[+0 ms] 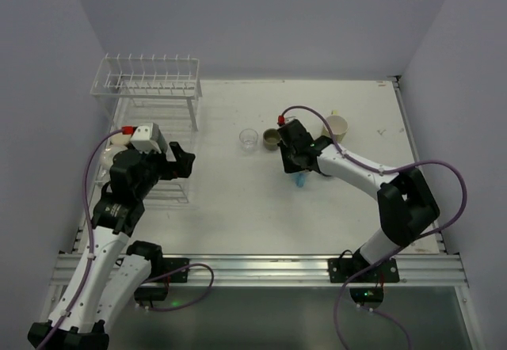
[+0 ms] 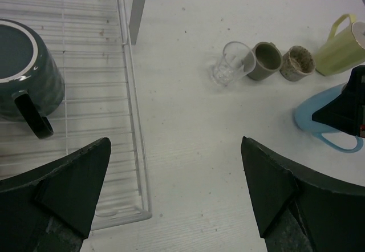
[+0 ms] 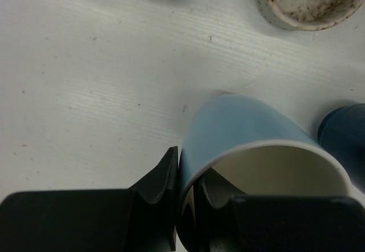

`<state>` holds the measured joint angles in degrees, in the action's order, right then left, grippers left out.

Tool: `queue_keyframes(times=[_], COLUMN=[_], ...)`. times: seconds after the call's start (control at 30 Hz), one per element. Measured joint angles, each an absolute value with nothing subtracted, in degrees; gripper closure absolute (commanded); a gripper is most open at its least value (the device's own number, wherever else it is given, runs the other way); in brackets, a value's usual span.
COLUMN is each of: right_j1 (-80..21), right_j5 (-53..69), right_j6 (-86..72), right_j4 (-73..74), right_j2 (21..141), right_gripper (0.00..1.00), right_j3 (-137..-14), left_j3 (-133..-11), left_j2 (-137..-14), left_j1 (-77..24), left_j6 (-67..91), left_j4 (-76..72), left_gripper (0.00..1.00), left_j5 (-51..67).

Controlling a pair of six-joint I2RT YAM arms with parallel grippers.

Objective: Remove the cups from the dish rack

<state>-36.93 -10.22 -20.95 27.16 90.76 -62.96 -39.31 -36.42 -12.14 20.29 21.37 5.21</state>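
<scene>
One dark grey mug (image 2: 28, 64) upside down in dish rack (image 2: 132, 121), left tool (image 2: 175, 149) spread wide, empty, over rack edge, right tool (image 3: 185, 175) clamped on rim of tilted light blue cup (image 3: 239, 126).

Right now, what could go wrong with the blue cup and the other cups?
The right gripper pinches the blue cup by its rim only, so it might slip or tip. The speckled cup stands close by and could get knocked. The open left gripper hangs by the edge of the rack, near the dark mug; it might snag the wires.
</scene>
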Motion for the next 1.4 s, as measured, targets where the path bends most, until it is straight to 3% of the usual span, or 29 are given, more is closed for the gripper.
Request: queue_keyframes(times=[0.2,0.23,0.33,0.67,0.83,1.1,1.4], right_j1=[-36.84,-36.82,-36.77,-36.73,-36.73,-37.56,-37.98], right_j5=[-14.02,-14.26,-14.83,-15.33,-13.39,-7.84,-0.43], right_j6=[-18.87,-18.63,-18.09,-17.34,-17.67,-19.03,-21.28], right_j4=[29.1,29.12,29.12,28.69,27.64,22.33,14.61], right_j2=[94.65,94.94,95.42,92.95,85.8,73.19,66.28], right_gripper=[0.97,0.85,0.59,0.35,0.02,0.01,0.01], right_j3=[-65.34,-65.45,-65.49,-65.54,-64.23,-59.42,-50.81], left_j3=[-39.2,-39.2,-39.2,-42.15,-44.95,-47.48,-49.52], left_j2=[-36.53,-36.58,-37.15,-42.54,-43.07,-43.64,-50.17], left_j1=[-12.14,-12.14,-12.14,-12.14,-12.14,-11.07,-0.14], left_j6=[19.66,19.64,19.49,21.91,24.58,24.99,23.97], left_j4=[21.58,21.76,22.48,27.42,28.8,31.9,36.67], left_gripper=[0.0,0.0,0.0,0.0,0.0,0.0,0.0], left_j5=[2.28,1.41,-2.24,-12.75,-18.0,-27.66,-29.17])
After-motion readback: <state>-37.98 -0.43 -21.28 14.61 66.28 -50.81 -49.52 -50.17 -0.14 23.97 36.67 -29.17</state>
